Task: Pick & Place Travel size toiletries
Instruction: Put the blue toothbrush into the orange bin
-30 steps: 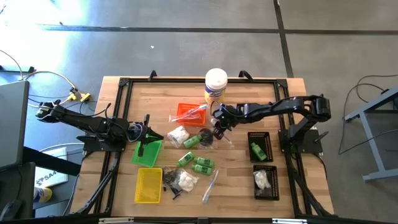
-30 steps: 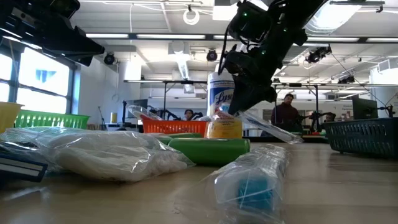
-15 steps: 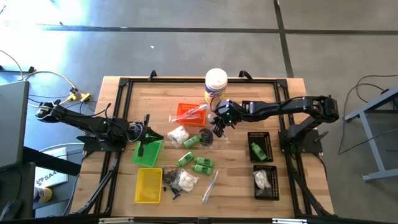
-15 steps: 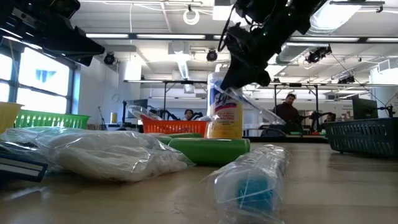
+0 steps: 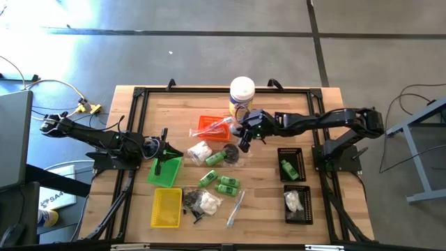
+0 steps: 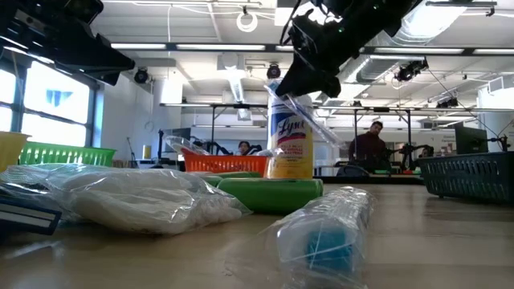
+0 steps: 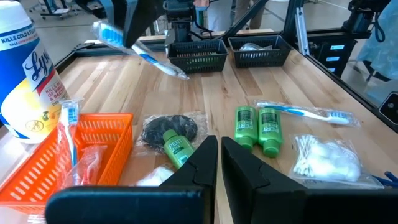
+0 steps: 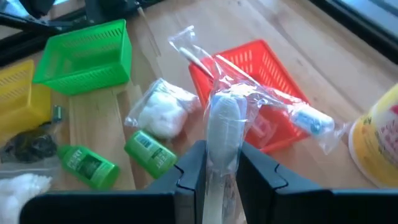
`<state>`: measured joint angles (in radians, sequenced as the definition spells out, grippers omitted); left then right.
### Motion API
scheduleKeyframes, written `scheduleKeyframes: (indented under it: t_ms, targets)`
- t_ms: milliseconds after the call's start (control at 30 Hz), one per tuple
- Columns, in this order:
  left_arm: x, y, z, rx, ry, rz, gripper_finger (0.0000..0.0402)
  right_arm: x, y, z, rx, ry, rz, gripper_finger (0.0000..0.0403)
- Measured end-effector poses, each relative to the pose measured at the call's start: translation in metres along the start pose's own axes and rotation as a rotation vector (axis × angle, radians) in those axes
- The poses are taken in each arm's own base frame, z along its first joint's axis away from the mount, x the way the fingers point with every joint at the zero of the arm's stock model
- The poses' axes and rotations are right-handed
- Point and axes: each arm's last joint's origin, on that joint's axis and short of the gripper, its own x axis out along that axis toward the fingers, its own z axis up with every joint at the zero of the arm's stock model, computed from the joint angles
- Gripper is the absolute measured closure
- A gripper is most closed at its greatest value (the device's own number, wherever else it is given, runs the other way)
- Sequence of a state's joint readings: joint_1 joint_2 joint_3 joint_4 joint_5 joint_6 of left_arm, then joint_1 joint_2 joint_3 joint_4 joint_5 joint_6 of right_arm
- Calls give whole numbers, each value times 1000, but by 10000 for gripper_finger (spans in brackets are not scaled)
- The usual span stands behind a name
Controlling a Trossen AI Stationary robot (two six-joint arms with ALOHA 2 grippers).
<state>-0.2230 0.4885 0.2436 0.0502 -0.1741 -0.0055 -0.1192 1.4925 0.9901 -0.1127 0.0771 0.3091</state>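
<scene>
Gripping a clear-wrapped toothbrush with a white handle (image 8: 225,134), the right gripper (image 5: 243,142) hangs above the middle of the worktop (image 5: 320,104), beside the orange mesh tray (image 5: 212,127) and near the large white canister with a yellow label (image 5: 242,95). Its fingers (image 8: 189,177) pinch the wrapper near one end, and the stick juts out slantwise in the air. The left gripper (image 5: 162,148) waits over the green mesh tray (image 5: 164,172) near the worktop's left edge, its fingers (image 7: 202,167) pressed almost together and holding nothing. Loose on the wood at mid-worktop lie four small green bottles (image 5: 226,185) with black caps, two clear bags of white fluffy cotton (image 5: 199,151), a dark piece in clear wrap (image 5: 229,153) and one more wrapped toothbrush (image 5: 235,208) toward the near edge. More wrapped sticks stand in the orange tray. Two black mesh trays (image 5: 290,164) sit by the right edge, one with a green bottle, the other with a white cotton bag. One yellow mesh tray (image 5: 166,207) sits at the near left.
</scene>
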Motion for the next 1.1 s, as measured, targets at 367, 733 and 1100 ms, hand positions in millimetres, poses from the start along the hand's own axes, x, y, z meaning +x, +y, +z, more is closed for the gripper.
scheduleKeyframes:
  t_ms: [367, 733, 1100]
  targets:
    - [0, 0, 3, 32, -34, 2, 381, -1, 3, 9, -44, -89, 27, 339]
    - [0, 3, 4, -61, -39, 95, 260, 0, 3, 8, -57, -87, 28, 339]
    - [0, 3, 6, -83, -61, 95, 175, -1, 6, 10, -85, -114, 41, 339]
